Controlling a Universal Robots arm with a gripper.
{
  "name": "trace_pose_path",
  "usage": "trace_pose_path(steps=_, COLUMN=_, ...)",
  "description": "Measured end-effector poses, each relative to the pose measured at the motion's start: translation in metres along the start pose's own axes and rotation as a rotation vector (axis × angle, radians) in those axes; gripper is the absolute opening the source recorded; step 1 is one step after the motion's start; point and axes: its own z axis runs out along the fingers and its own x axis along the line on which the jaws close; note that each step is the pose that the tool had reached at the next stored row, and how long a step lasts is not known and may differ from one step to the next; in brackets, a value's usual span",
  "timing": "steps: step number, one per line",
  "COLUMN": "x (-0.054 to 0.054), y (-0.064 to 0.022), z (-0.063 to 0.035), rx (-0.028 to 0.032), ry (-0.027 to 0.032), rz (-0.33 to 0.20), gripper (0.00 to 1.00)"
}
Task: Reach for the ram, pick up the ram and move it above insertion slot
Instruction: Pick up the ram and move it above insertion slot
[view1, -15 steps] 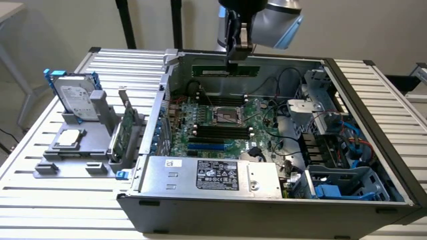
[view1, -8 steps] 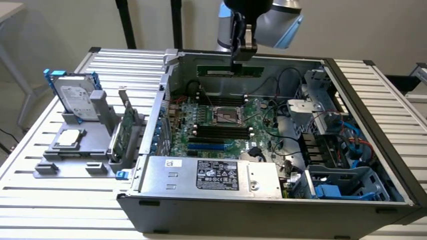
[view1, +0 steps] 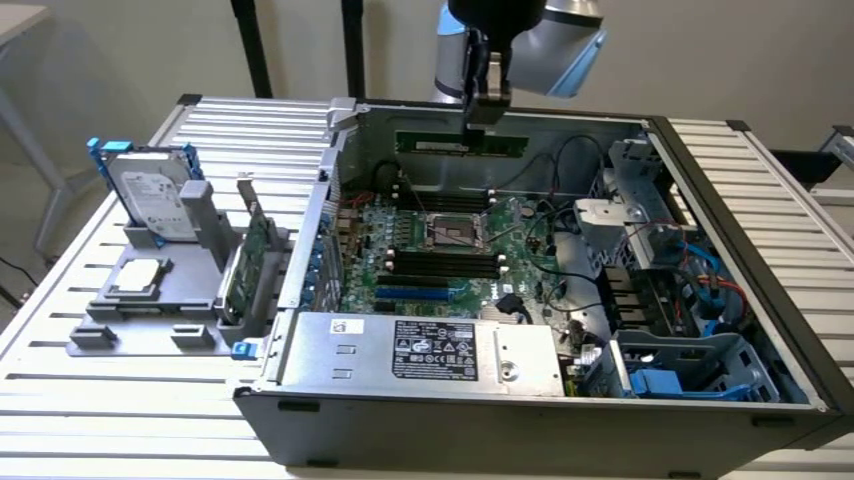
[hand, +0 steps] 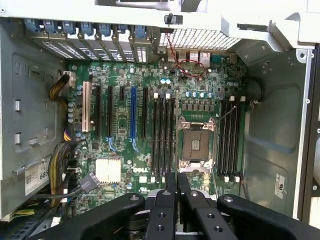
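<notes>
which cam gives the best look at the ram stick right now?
Exterior view. There the ram hangs clamped in the gripper, its long green board seen side-on above the open computer case. In the wrist view it shows as a dark, thin edge between the fingers, over the motherboard.

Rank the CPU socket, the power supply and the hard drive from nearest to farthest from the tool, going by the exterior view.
Measured from the tool, which holds the ram at the case's back:
1. CPU socket, mid-motherboard, just below the tool.
2. Power supply, at the case's near wall.
3. Hard drive, upright in the rack outside the case, on the exterior view's left.
</notes>
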Motion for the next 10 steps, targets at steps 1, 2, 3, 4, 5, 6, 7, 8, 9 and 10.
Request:
trace_pose_path(steps=1, x=-0.0016, y=0.0000, z=0.0003, rx=0.0001, ry=0.0003, rz=0.001, gripper=0.13)
trace_pose_path(steps=2, x=-0.0025, y=0.0000, z=0.0002, rx=0.0000, ry=0.0010, rz=0.002, gripper=0.13)
trace_pose_path(steps=3, x=-0.0025, y=-0.0001, z=0.0003, rx=0.0001, ry=0.0009, rz=0.002, gripper=0.13)
trace_pose_path(steps=4, x=-0.0025, y=-0.0001, z=0.0003, rx=0.0001, ry=0.0009, rz=0.002, gripper=0.13)
trace_pose_path(steps=5, x=-0.0025, y=-0.0001, z=0.0003, rx=0.0001, ry=0.0009, rz=0.002, gripper=0.13)
trace_pose_path(steps=6, x=-0.0025, y=0.0000, z=0.0003, rx=0.0001, ry=0.0008, rz=0.002, gripper=0.13)
trace_pose_path(steps=7, x=-0.0025, y=0.0000, z=0.0003, rx=0.0001, ry=0.0008, rz=0.002, gripper=0.13)
trace_pose_path(steps=8, x=-0.0025, y=0.0000, z=0.0003, rx=0.0002, ry=0.0008, rz=0.002, gripper=0.13)
trace_pose_path(steps=9, x=-0.0025, y=0.0000, z=0.0003, rx=0.0002, ry=0.0008, rz=0.002, gripper=0.13)
trace_pose_path(steps=10, x=-0.0025, y=0.0000, z=0.0003, rx=0.0001, ry=0.0008, rz=0.002, gripper=0.13)
